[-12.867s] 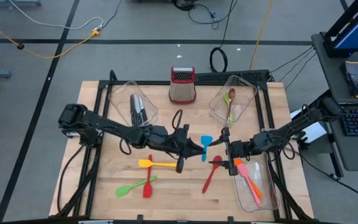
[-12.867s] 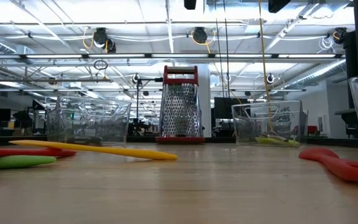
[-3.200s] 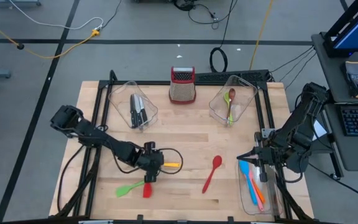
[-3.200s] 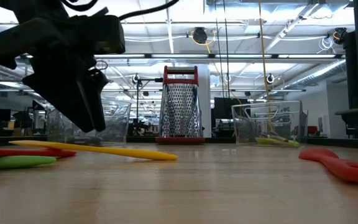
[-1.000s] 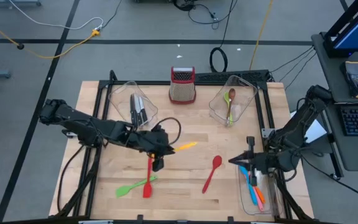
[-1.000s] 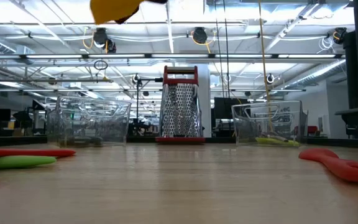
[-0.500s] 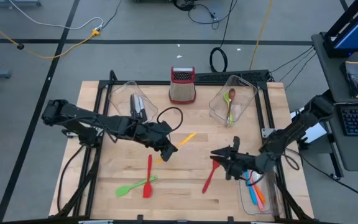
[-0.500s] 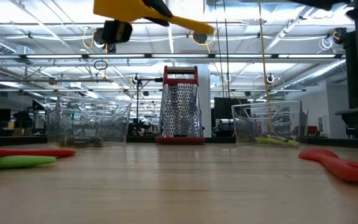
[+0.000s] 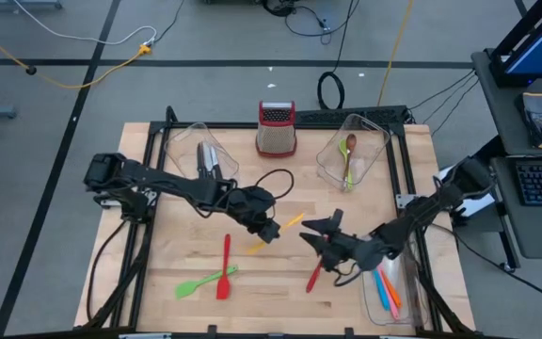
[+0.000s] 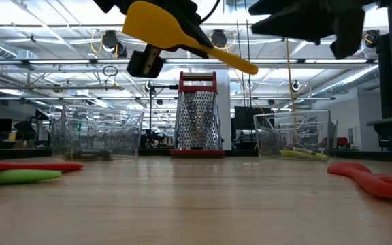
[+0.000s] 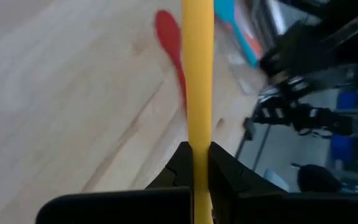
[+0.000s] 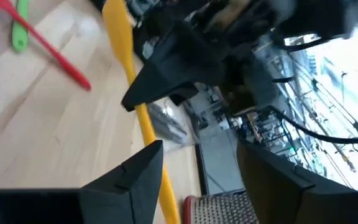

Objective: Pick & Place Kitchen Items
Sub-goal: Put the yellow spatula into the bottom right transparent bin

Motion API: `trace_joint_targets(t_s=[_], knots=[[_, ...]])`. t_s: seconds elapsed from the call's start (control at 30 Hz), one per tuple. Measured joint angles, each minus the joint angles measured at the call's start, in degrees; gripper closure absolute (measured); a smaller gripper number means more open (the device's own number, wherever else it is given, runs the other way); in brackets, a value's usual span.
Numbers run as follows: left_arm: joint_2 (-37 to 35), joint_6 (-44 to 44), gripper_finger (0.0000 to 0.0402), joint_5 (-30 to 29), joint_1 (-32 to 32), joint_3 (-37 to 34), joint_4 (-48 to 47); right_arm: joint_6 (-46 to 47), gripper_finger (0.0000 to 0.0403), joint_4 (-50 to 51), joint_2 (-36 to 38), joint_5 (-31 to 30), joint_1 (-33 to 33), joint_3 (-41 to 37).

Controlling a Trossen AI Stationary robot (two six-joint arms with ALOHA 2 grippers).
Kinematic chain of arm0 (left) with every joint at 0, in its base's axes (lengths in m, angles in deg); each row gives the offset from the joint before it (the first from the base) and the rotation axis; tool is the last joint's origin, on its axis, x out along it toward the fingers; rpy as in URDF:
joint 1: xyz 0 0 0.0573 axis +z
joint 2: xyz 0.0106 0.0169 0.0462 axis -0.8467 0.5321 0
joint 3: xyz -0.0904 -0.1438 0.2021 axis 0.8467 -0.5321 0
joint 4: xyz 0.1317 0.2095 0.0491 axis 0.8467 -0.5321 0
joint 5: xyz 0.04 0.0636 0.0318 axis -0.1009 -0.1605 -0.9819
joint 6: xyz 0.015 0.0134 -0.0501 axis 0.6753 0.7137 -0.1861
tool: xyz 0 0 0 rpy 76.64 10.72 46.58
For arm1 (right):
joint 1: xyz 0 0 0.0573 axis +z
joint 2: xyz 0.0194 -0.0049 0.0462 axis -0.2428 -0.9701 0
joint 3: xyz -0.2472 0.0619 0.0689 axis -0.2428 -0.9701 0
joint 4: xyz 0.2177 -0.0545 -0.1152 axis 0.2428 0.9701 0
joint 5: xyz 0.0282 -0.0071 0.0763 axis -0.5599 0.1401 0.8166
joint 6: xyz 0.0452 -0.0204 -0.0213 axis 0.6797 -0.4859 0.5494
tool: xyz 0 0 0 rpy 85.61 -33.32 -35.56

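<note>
Since half a second ago, both arms have drawn toward the table's middle — the yellow spatula (image 9: 287,224) now hangs in the air between them, well above the wood. Its handle runs straight out between the shut fingers of the left gripper (image 9: 269,232), which clamps it near the blade end; the low view shows the yellow blade (image 10: 156,27) high up with the handle slanting down toward the right. The right gripper (image 9: 319,234) faces it from the other side with its two fingers (image 12: 124,175) spread apart, the yellow handle (image 12: 135,115) lying just ahead of them and not yet between them. Below this gripper a red spoon (image 9: 315,273) lies on the wooden table (image 9: 271,295). Nearer the left front — a red spatula (image 9: 224,266) crossing a green spatula (image 9: 205,281).
</note>
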Motion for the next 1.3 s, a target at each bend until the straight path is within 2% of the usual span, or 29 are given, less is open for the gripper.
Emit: trace_joint_targets(t_s=[0.2,0.37,0.7,0.93,1.0,1.07,1.3], knots=[[0.7,-0.8,0.0392,1.2,0.6,0.0,0.9,5.1,0.0191,8.1,-3.8,0.2,-2.0,4.5],[1.2,-0.9,0.0392,1.2,0.5,0.0,1.1,10.8,0.019,13.1,-4.6,4.9,-4.3,6.7],[1.3,0.3,0.0392,1.1,0.5,0.0,0.8,18.3,0.019,18.0,-4.5,13.9,-7.9,7.1],[1.5,-0.2,0.0392,-0.4,0.4,0.0,1.0,21.0,0.019,20.0,-4.5,15.4,-9.9,7.1],[2.4,-1.3,0.0392,-0.3,0.5,0.0,2.0,21.4,0.019,20.0,-4.5,17.5,-10.4,7.1],[3.7,-1.7,0.0392,0.7,0.6,0.0,3.4,22.4,0.019,20.1,-4.5,19.8,-10.8,7.1],[7.0,-3.6,0.0392,4.6,2.4,0.0,6.4,25.7,0.021,22.4,-5.6,19.8,-11.6,7.0]])
